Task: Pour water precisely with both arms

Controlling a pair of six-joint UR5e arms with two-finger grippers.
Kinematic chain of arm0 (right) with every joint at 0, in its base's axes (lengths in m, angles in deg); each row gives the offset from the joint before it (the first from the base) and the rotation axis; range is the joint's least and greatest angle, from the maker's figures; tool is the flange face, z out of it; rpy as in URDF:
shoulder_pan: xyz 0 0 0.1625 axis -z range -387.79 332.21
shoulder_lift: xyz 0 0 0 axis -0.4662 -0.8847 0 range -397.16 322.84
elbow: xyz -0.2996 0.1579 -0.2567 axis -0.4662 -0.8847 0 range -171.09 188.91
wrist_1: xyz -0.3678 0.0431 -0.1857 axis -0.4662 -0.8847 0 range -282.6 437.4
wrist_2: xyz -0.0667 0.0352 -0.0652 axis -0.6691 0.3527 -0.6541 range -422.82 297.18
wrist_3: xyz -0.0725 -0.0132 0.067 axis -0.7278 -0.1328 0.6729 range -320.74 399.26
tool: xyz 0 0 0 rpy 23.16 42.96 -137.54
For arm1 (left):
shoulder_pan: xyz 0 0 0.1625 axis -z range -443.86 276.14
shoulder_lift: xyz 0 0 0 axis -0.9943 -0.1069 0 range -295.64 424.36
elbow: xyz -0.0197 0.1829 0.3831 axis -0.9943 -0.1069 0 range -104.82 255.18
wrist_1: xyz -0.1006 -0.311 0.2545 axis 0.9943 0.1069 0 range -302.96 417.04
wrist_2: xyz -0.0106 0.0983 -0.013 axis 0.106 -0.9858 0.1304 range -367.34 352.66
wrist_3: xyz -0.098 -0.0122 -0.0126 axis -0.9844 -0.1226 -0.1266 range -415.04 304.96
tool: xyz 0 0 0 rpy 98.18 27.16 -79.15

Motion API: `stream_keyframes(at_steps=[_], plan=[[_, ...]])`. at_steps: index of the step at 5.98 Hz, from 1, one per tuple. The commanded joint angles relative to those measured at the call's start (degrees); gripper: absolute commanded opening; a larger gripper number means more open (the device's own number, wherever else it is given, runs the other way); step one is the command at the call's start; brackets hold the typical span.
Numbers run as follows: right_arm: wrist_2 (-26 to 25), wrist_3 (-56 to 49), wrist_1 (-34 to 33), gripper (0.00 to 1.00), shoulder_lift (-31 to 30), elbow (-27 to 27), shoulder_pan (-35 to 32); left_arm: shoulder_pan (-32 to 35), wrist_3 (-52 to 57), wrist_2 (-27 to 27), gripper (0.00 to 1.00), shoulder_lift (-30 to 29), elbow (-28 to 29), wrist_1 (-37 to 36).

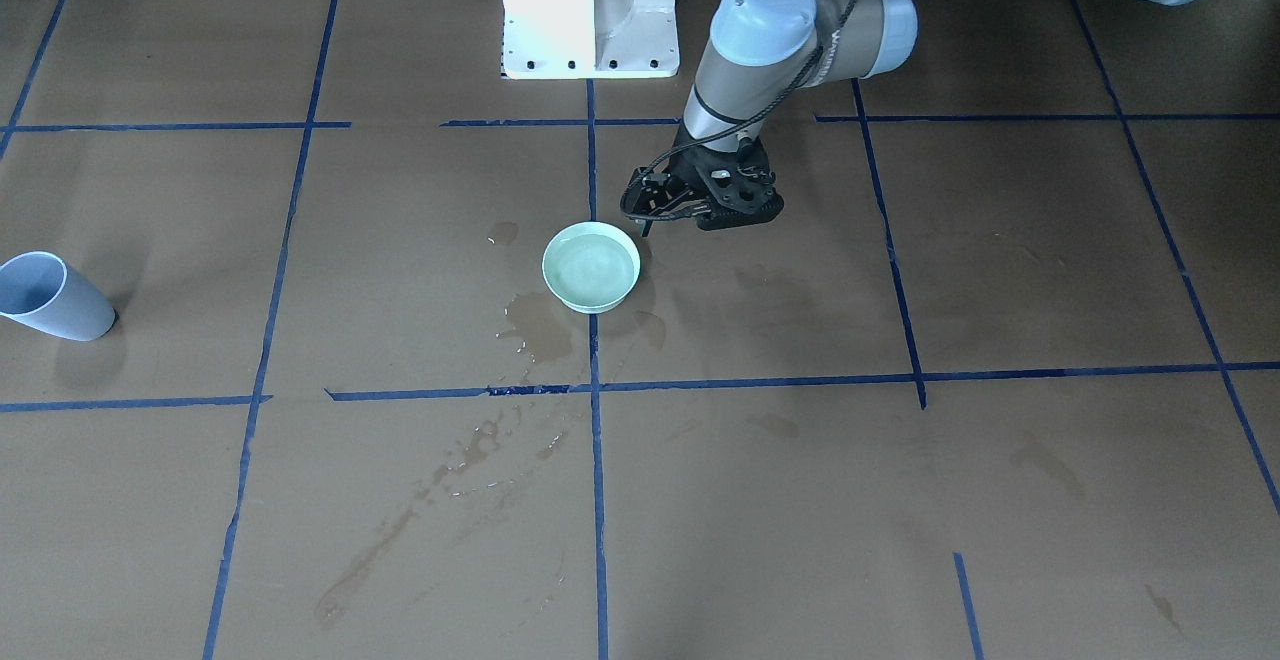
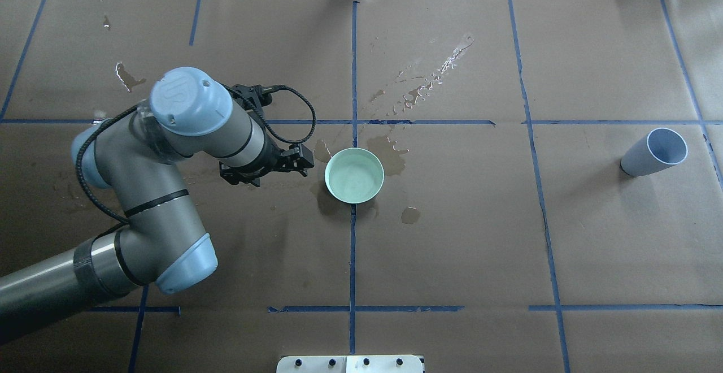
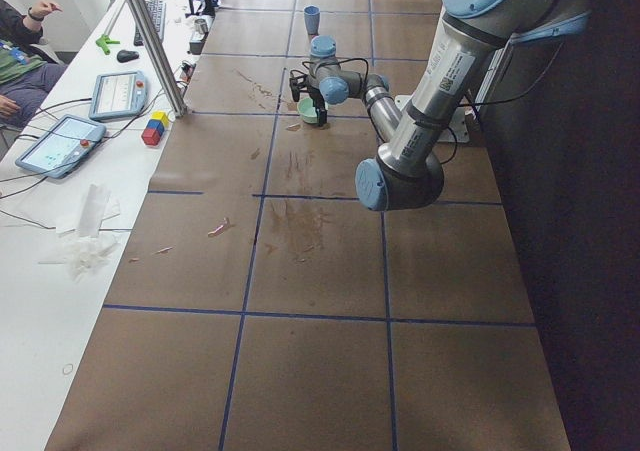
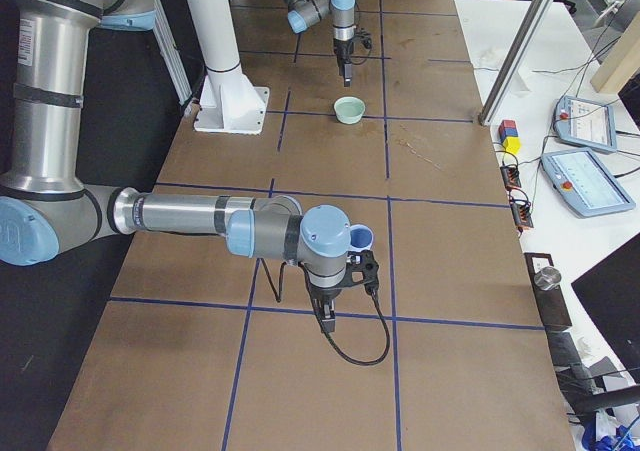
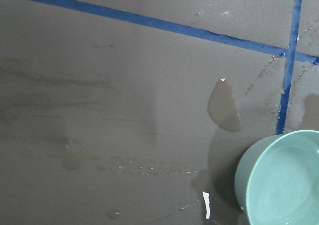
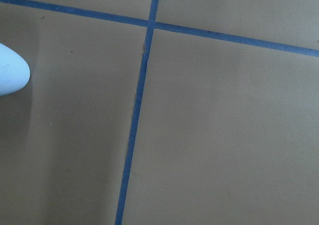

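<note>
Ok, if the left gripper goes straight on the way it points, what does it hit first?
The left gripper would likely meet the brown paper table cover beside the green bowl; depth is unclear.

Even, fairly bright light from above. Soft shadows lie beside the bowl (image 1: 590, 265) and the cup (image 1: 50, 298). The white pedestal (image 1: 590, 0) is overexposed. Spilled water (image 2: 435, 73) glints. Wrist views look slightly soft.
</note>
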Motion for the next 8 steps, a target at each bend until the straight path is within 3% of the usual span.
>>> stream_keyframes(at_steps=[1,4,5,7,8], plan=[[0.1,0.1,0.0,1.0,0.0,0.1,0.6,-2.0,-4.6,-3.6,1.0,-3.9,4.5,0.2],[0.1,0.1,0.1,1.0,0.0,0.0,0.6,-3.3,-5.8,-5.2,0.98,-6.0,10.5,3.5],[0.1,0.1,0.1,1.0,0.0,0.1,0.6,-3.5,-5.8,-5.2,0.86,-6.0,10.8,3.8],[0.1,0.1,0.1,1.0,0.0,0.1,0.6,-3.6,-4.9,-5.1,0.15,-5.9,10.7,3.8],[0.0,0.1,0.1,1.0,0.0,0.1,0.6,-3.6,-4.9,-5.1,0.08,-5.9,10.7,3.8]])
